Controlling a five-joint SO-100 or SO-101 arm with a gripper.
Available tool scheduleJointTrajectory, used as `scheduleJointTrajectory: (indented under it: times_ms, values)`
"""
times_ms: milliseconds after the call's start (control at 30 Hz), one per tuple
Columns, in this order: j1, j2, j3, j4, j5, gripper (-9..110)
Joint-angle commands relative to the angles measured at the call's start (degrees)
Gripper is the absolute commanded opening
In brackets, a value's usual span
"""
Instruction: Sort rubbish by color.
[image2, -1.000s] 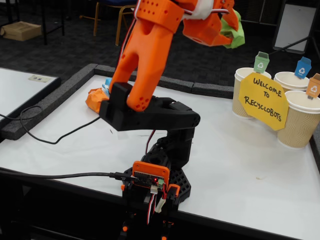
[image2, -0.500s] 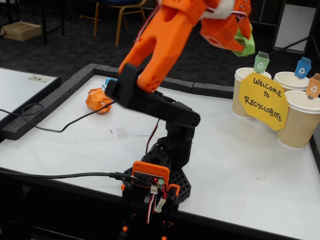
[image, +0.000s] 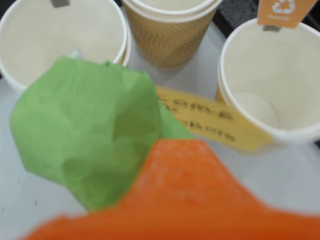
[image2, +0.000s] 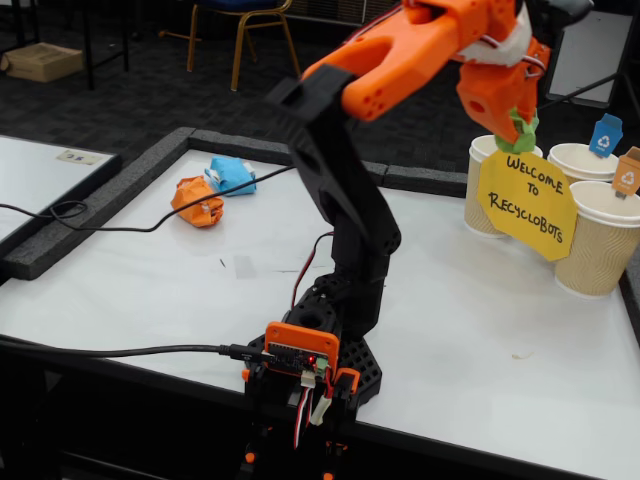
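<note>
1. Take the yellow sign (image2: 527, 203) as your landmark. In the fixed view the gripper (image2: 520, 128) hangs directly above the sign's upper left edge, over the near rim of the leftmost cup (image2: 484, 190). You have open air around it on the left; the cups crowd it on the right.
2. The jaws are closed on the green paper ball (image: 87, 145). In the wrist view it fills the left half of the picture, a rounded crumpled lump with no clear long axis.
3. You can count three cups behind the sign, each with a small tag: green (image2: 522, 124), blue (image2: 605, 135), orange (image2: 628, 171).
4. You can count three paper balls. The orange ball (image2: 197, 201) and the blue ball (image2: 232, 174) lie touching, far left of the sign, near the table's back left foam border (image2: 110, 195).
5. The white table (image2: 480, 330) in front of the sign is bare.
</note>
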Motion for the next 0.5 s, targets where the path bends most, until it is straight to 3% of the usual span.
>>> scheduleJointTrajectory:
  times_ms: [0, 467]
  values:
    - [0.4, -3.8, -12.3, -2.2, -1.5, 0]
    - [-8.7, -16.8, -29.2, 1.2, -1.5, 0]
